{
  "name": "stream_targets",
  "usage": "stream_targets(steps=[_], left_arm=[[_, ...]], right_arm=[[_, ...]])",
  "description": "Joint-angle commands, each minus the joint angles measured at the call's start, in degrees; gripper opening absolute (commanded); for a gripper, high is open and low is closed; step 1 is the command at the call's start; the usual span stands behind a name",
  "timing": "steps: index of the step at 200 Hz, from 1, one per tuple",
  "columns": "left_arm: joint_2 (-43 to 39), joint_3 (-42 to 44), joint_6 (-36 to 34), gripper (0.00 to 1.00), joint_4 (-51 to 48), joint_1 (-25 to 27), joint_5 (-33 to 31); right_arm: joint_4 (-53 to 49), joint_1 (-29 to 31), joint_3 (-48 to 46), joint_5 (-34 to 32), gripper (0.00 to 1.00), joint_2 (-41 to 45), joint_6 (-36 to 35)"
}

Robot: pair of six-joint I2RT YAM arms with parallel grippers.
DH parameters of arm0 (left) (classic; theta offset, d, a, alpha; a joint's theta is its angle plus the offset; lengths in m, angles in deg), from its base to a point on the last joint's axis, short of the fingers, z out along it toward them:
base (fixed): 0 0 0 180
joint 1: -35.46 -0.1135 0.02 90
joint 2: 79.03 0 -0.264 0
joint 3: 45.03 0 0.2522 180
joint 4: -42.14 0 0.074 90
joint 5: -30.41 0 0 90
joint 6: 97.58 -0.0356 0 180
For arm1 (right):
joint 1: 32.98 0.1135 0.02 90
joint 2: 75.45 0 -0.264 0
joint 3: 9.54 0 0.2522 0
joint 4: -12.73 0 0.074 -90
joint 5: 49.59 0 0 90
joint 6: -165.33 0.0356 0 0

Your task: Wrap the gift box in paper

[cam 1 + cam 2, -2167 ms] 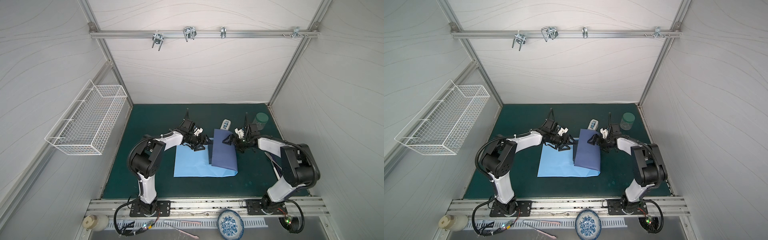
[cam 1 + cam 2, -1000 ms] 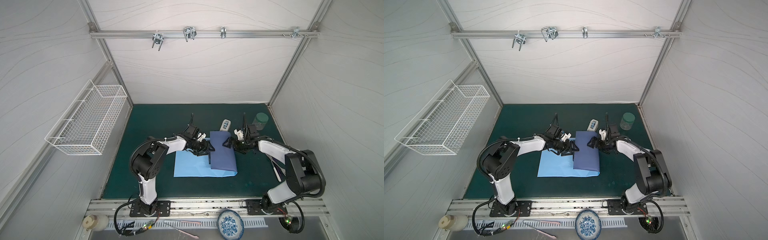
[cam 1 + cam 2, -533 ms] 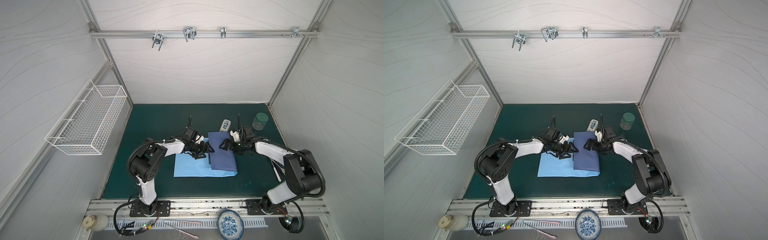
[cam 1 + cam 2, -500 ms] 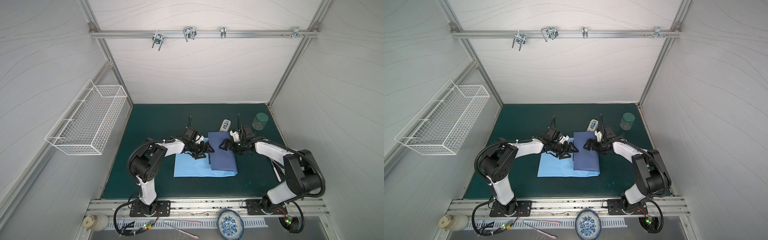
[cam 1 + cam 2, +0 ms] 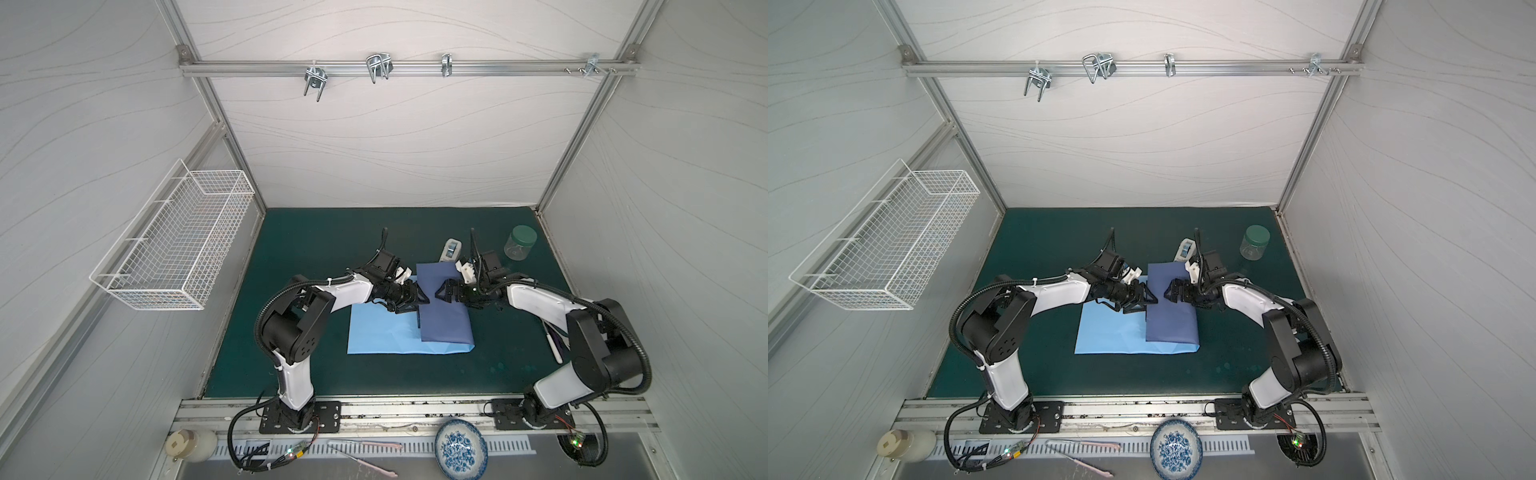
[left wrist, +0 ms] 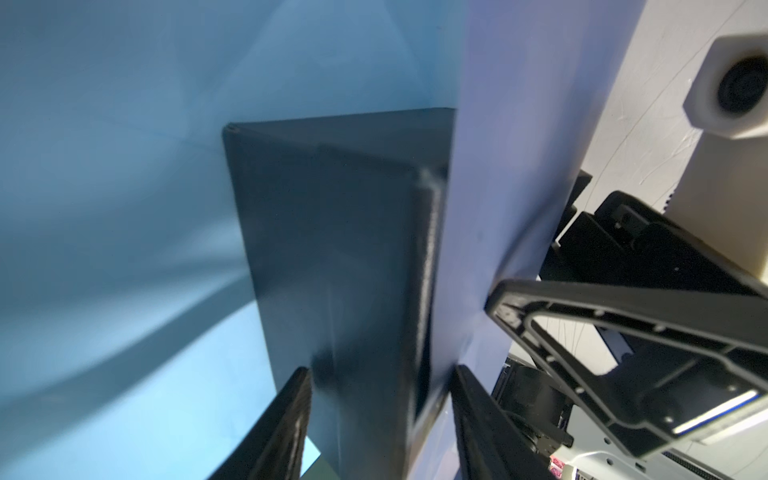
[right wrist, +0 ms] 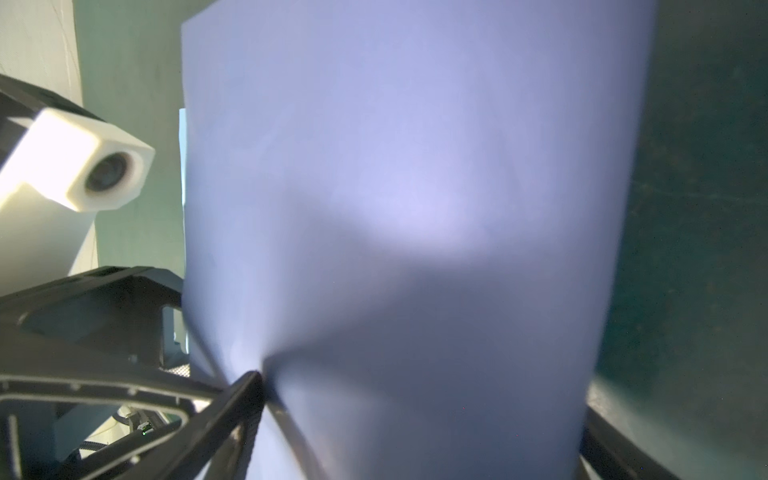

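The paper (image 5: pixel 382 332) lies light blue on the green mat, and its right part is folded over as an indigo flap (image 5: pixel 446 320). That flap covers the gift box (image 6: pixel 332 249), so both top views show only a dark sliver of the box's left side (image 5: pixel 418 322). My left gripper (image 5: pixel 415 298) is at the box's left edge. In the left wrist view its fingers (image 6: pixel 291 419) straddle the dark side wall, one of them against the flap. My right gripper (image 5: pixel 443 296) rests on the flap, jaws wide, with one fingertip (image 7: pixel 247 395) denting the paper.
A white tape dispenser (image 5: pixel 451 249) sits just behind the box. A green-lidded jar (image 5: pixel 519 243) stands at the back right. A white pen (image 5: pixel 555 345) lies by the right arm. A wire basket (image 5: pixel 178 245) hangs on the left wall, and a patterned bowl (image 5: pixel 460 451) sits beyond the front rail.
The indigo flap, raised earlier, now lies flat on the box. My right gripper has slid left across it toward the left gripper, which has stayed at the box's left edge.
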Motion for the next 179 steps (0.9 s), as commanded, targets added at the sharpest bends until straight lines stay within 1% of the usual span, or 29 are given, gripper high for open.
stream_targets(steps=[1, 29, 63, 115, 151, 179], left_arm=[[1.05, 0.14, -1.29, 0.49, -2.01, 0.23, -2.27], [0.65, 2.47, -0.69, 0.43, -0.62, 0.17, -2.67], [0.82, 3.59, 0.05, 0.41, 0.86, 0.19, -2.59], [0.47, 4.39, 0.89, 0.40, 1.97, 0.22, -2.59], [0.31, 4.90, 1.45, 0.35, 2.92, 0.28, -2.50], [0.31, 5.83, 1.84, 0.31, 3.84, 0.25, -2.17]], right_arm=[[-5.62, 0.45, 0.83, -3.07, 0.99, 0.41, -2.13], [-8.05, -0.85, 0.92, -3.06, 0.99, 3.99, -2.86], [-9.82, -0.57, -0.25, -2.77, 0.99, 7.54, -3.09], [-9.17, 1.37, 0.48, -3.41, 0.99, 5.49, -2.76], [-10.19, 3.18, 1.43, -7.65, 0.96, 4.16, -4.05], [-11.24, 4.86, 2.01, -10.75, 0.91, 3.32, -5.04]])
